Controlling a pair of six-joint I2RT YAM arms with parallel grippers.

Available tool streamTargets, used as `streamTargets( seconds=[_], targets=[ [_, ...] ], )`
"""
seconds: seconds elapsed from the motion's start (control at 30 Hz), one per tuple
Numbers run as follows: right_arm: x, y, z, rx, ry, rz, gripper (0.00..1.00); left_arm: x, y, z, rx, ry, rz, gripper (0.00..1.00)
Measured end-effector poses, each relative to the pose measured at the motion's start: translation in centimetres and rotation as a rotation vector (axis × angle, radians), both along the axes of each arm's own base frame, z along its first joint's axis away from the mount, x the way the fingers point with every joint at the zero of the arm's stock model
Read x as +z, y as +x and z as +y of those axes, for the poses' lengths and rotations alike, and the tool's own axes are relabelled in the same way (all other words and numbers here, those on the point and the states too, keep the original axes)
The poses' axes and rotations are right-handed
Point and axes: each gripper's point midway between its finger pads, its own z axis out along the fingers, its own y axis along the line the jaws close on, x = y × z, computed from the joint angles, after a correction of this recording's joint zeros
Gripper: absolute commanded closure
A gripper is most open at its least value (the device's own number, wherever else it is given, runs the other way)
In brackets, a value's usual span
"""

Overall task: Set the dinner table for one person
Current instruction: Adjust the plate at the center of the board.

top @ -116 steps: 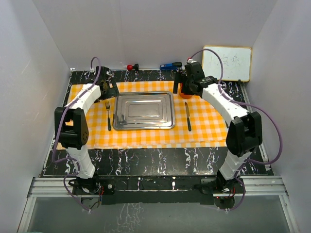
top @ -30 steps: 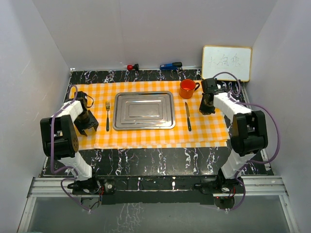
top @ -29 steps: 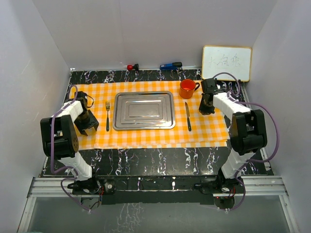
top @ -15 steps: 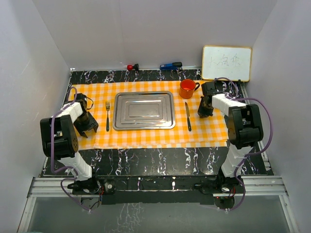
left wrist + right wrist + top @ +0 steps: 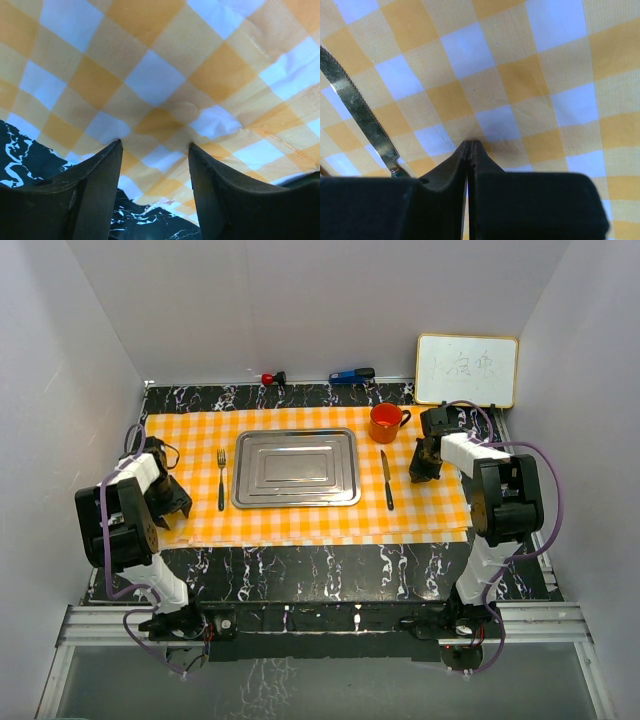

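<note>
Dinner counter: a black top with white veining that fills the floor of the white-walled booth, its middle covered by an orange-and-white checked cloth. A rectangular steel tray lies at the centre of the cloth. A fork lies just left of it and a knife just right of it, both parallel to the tray's short sides. An orange mug stands beyond the knife's far end, its handle turned right.

At the back edge of the dinner counter lie a small red object and a blue one. A whiteboard leans in the far right corner.

The left hand is low over the cloth's left margin, with the fork between it and the tray. In the wrist view the left hand is parted and grips nothing, its tips at a slightly puckered patch of cloth near the hem.

The right hand sits on the cloth right of the knife and below the mug. Up close the right hand is pressed closed and empty, tips down at the cloth, with the serrated knife running along its left.
</note>
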Motion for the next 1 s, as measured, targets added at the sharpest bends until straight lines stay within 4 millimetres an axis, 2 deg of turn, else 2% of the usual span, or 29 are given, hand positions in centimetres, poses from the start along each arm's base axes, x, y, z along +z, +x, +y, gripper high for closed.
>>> streamTargets(
  seconds=[0.33, 0.87, 1.0],
  targets=[
    [0.0, 0.0, 0.0, 0.003, 0.018, 0.001, 1.0, 0.4, -1.8, 3.6, 0.081, 0.062, 0.082, 0.45],
    [-0.1, 0.0, 0.0, 0.003, 0.026, 0.002, 1.0, 0.9, -2.9, 8.1, 0.186, 0.14, 0.16, 0.43],
    [-0.1, 0.0, 0.0, 0.002, 0.028, 0.002, 1.0, 1.2, -2.7, 8.7, 0.198, 0.147, 0.16, 0.43]
  ],
)
